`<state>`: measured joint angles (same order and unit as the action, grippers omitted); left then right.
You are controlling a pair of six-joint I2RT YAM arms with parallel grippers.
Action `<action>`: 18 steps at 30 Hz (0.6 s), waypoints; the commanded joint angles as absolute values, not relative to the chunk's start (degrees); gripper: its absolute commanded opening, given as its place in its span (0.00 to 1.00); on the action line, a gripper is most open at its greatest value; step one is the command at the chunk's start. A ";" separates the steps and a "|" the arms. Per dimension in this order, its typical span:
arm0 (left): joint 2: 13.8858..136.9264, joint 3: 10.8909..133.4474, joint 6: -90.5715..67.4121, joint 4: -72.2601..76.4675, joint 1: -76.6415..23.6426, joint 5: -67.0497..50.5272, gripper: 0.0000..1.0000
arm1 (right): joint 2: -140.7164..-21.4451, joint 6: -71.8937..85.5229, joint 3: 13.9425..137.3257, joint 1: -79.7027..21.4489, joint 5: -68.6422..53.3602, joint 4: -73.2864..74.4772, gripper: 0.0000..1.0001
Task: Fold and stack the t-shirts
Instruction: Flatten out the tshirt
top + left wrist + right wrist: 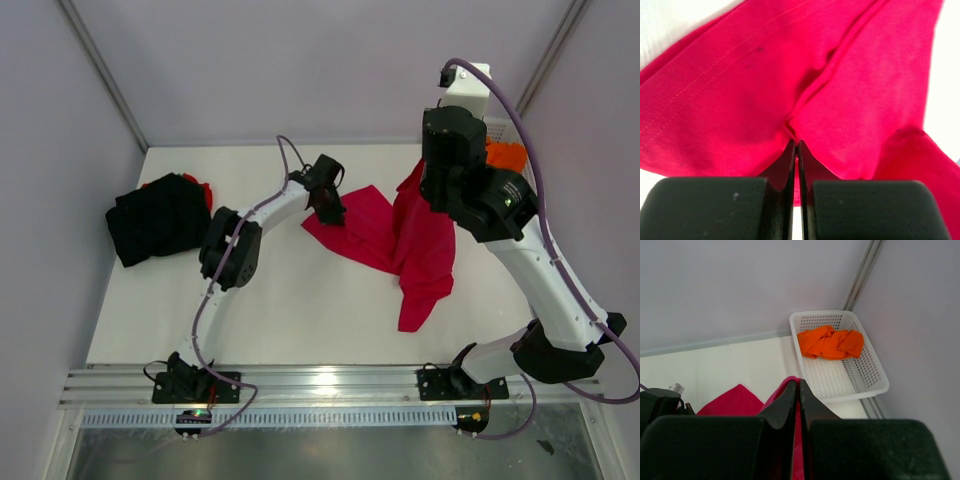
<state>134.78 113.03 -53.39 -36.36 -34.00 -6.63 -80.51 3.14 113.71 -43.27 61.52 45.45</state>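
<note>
While four t-shirts can be counted, only one is held: the crimson t-shirt (425,250), in the middle of the desk (300,310). Its left part lies spread flat, and its right part is pulled up into a hanging fold. The left end effector (796,142) has its fingers pressed together on a pinch of this cloth at the left edge. The right end effector (798,386) is likewise clamped tight, with crimson fabric showing between its fingers.

One black t-shirt (158,218) lies bunched at the desk's left side. One red t-shirt (203,190) peeks out from under its far edge. One orange t-shirt (830,342) sits crumpled in the single white mesh basket (850,377) at the far right corner. From above, the right arm covers most of that basket. The left arm reaches across the desk between the black t-shirt and the crimson one.
</note>
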 commanded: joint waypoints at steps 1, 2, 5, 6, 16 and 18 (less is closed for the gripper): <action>136.41 113.91 -52.21 -38.14 -33.57 -5.27 0.00 | -79.19 3.16 113.64 -43.24 62.05 43.95 0.05; 136.32 113.65 -52.21 -37.88 -33.57 -5.19 0.00 | -79.10 3.08 113.64 -43.24 62.14 43.95 0.06; 136.06 114.17 -51.86 -37.88 -33.40 -4.14 0.00 | -79.10 3.16 113.38 -43.24 62.05 43.95 0.06; 135.71 114.95 -51.68 -39.27 -33.22 -3.78 0.00 | -79.10 3.16 113.29 -43.24 62.05 43.95 0.06; 129.75 137.36 -43.07 -53.08 -27.70 9.12 0.00 | -76.20 1.32 108.02 -43.24 63.90 39.20 0.06; 127.10 137.55 -41.23 -53.35 -26.64 11.15 0.00 | -75.85 0.88 107.93 -43.24 64.33 38.50 0.05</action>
